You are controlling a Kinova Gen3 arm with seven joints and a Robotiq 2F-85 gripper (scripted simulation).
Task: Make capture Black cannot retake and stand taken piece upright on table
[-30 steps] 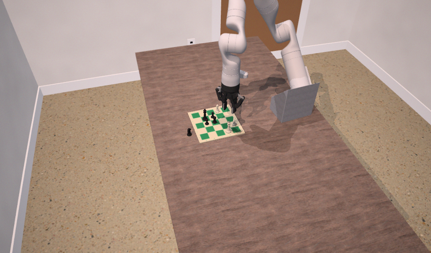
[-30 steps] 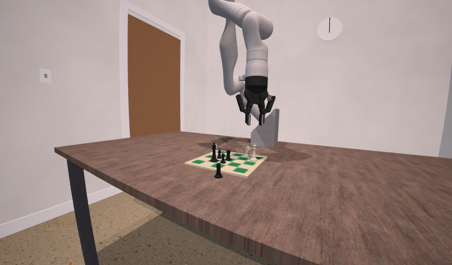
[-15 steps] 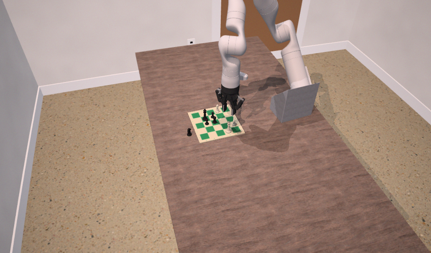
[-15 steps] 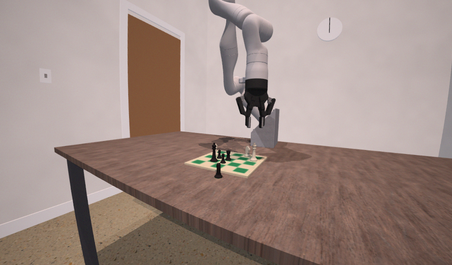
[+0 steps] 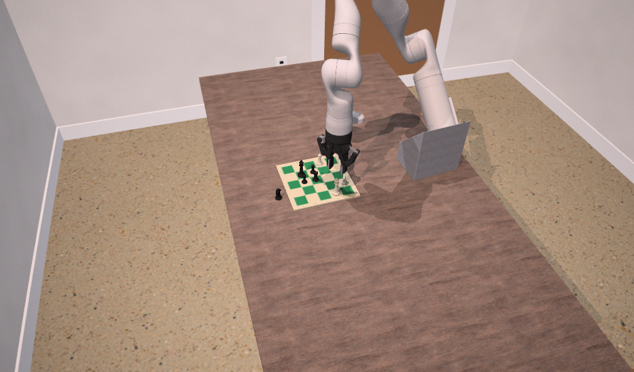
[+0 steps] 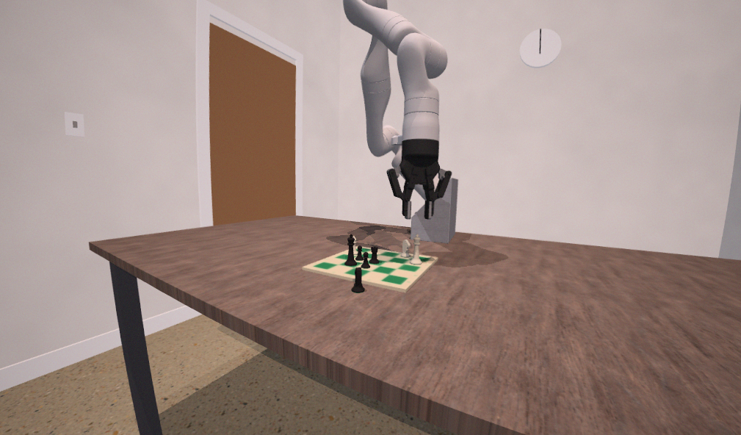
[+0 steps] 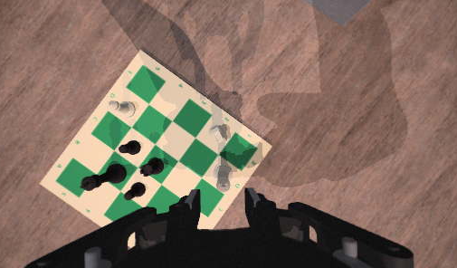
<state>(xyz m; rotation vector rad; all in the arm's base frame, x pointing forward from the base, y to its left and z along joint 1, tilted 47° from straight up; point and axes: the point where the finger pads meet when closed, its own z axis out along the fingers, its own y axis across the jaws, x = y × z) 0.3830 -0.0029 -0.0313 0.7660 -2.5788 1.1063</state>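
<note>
A green and cream chessboard (image 5: pixel 305 205) (image 6: pixel 395 286) (image 7: pixel 81 148) lies on the wooden table (image 5: pixel 402 286). On it stand a black king (image 5: pixel 301 168) (image 6: pixel 351 250) (image 7: pixel 103 177), another black piece and two black pawns, one of them beside the king (image 5: pixel 315 176) (image 6: pixel 374 254) (image 7: pixel 152 167). White has a pawn (image 5: pixel 320 159) (image 7: pixel 122 108), a small piece (image 5: pixel 344 178) (image 6: pixel 405 247) (image 7: pixel 218 132) and a taller piece (image 5: pixel 336 187) (image 6: pixel 416 250) (image 7: pixel 223 174). A black piece (image 5: pixel 278 194) (image 6: pixel 358 280) stands upright on the table beside the board. My gripper (image 5: pixel 337 167) (image 6: pixel 417 211) (image 7: pixel 223 200) hangs above the board's white side, partly open and empty.
The arm's grey base block (image 5: pixel 431 152) (image 6: pixel 440 216) (image 7: pixel 338 9) stands on the table behind the board. The table's left edge runs some way from the lone black piece. A brown door is in the back wall.
</note>
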